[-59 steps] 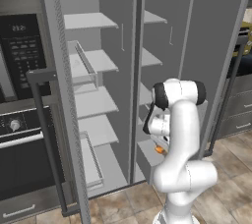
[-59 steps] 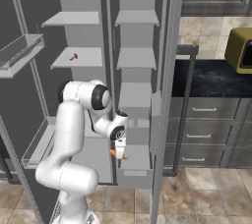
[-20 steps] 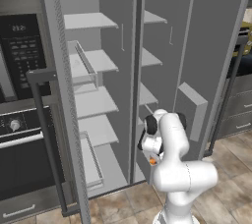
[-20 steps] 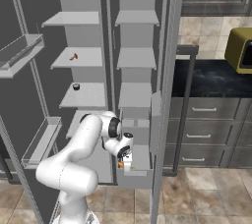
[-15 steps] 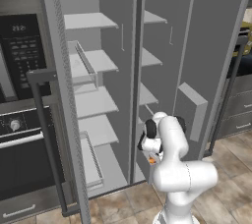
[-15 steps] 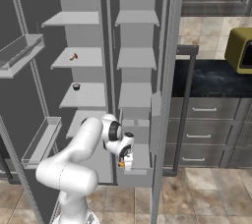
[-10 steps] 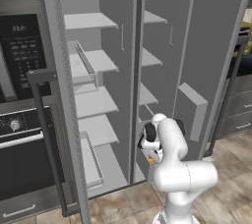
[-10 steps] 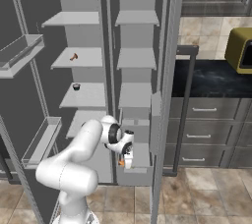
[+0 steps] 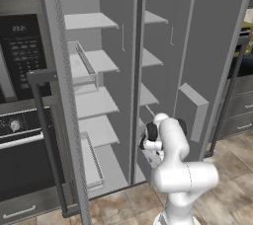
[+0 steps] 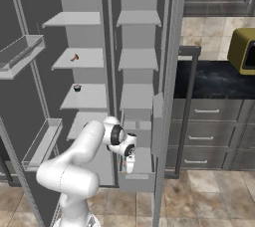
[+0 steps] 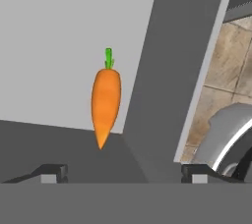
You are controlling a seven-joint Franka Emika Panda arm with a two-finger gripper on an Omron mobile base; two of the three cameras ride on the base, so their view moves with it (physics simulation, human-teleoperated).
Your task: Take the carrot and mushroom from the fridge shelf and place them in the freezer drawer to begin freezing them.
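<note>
Carrot [image 11: 106, 101]: smooth, matt orange skin w/ green stem. Freezer drawer [image 11: 59, 36]: flat matt pale-grey, plastic-like, no texture. Fridge shelf [image 10: 79, 58]: same plain matt grey. Floor tiles [image 10: 209, 191]: stone-look beige, mottled, slight sheen. Countertop [image 10: 219, 79]: glossy dark stone-like.

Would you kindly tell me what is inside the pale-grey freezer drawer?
The small orange carrot with a green tip lies in the pale-grey freezer drawer. The drawer's near wall covers the rest of its floor.

Bright orange carrot [image 11: 106, 104] with green tip; pale-grey freezer drawer [image 11: 59, 46]; pale-grey fridge shelf [image 10: 78, 58]; black countertop [image 10: 219, 79], far right; mustard-yellow microwave [image 10: 243, 50]; beige-brown tiled floor [image 10: 199, 196].
</note>
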